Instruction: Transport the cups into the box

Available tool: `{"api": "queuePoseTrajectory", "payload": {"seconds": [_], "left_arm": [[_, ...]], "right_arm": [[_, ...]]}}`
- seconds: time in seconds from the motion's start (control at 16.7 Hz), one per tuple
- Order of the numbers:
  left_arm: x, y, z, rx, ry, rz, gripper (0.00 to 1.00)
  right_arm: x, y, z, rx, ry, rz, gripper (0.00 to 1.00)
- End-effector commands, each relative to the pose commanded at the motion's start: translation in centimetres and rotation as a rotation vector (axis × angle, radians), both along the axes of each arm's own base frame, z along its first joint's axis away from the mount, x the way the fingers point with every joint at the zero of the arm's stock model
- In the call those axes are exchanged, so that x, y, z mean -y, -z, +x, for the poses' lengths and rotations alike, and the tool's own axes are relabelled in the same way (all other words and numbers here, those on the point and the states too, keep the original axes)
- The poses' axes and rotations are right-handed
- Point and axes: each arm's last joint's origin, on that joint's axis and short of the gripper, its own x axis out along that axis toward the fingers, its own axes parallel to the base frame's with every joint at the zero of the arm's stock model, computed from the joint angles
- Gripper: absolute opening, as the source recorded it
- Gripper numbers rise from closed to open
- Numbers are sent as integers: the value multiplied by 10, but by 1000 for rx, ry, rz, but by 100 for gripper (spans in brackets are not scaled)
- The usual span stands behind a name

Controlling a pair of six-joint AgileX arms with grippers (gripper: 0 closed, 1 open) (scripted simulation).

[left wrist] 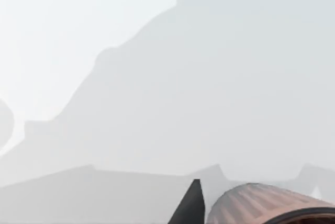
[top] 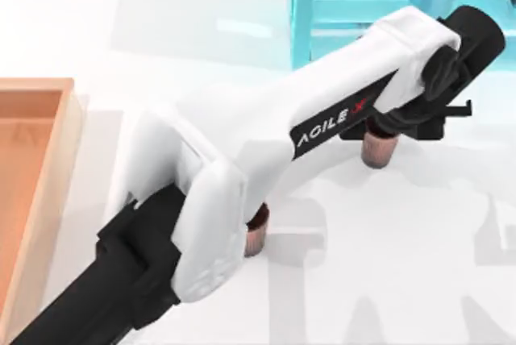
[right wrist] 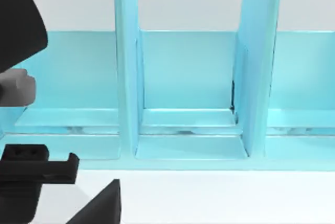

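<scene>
**Top view.** Task stage: early, since no cup lies in the box. The box (top: 32, 192) sits at the 9 o'clock edge of the table, and the stretch of its floor that can be seen is bare. The left arm (top: 266, 168) reaches diagonally from 7 o'clock toward 2 o'clock. The left gripper (top: 395, 129) hangs directly over the far cup (top: 377, 150), which stands at about 3 o'clock from the table's centre, near the turquoise frame (top: 322, 6) at 1 o'clock. The near cup (top: 255, 239) stands just toward 6 o'clock of centre and is partly covered by the arm. Both cups are well apart from the box. Whether the left gripper is spread, pressed together or pinching the far cup cannot be told, nor whether that cup rests on the table (top: 387, 280).

**Left wrist view.** A ribbed cup (left wrist: 261, 203) lies very close to the camera, with a dark gripper tip just beside it. Contact cannot be judged.

**Right wrist view.** The camera faces the frame's upright dividers. A dark wedge is probably part of the right gripper (right wrist: 99, 205), whose state cannot be told.

**Count.** Two cups, one box, one frame. Judged remaining: both cups are yet to be carried toward 9 o'clock and set inside the box.
</scene>
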Motion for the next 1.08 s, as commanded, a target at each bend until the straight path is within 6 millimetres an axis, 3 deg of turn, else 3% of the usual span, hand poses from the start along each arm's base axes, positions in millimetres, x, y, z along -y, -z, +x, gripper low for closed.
{"api": "queuePoseTrajectory", "payload": {"seconds": [0.24,0.66,0.78,1.08], "left_arm": [[-24,-28,12,9,-11,-15,0],[-85,-91,-3,-7,10,9,0],[-98,-99,1,-1,3,2,0],[-98,-99,0,0,7,4,0]], "right_arm": [[0,0,0,0,0,0,100],[0,0,0,0,0,0,100],[0,0,0,0,0,0,100],[0,0,0,0,0,0,100]]}}
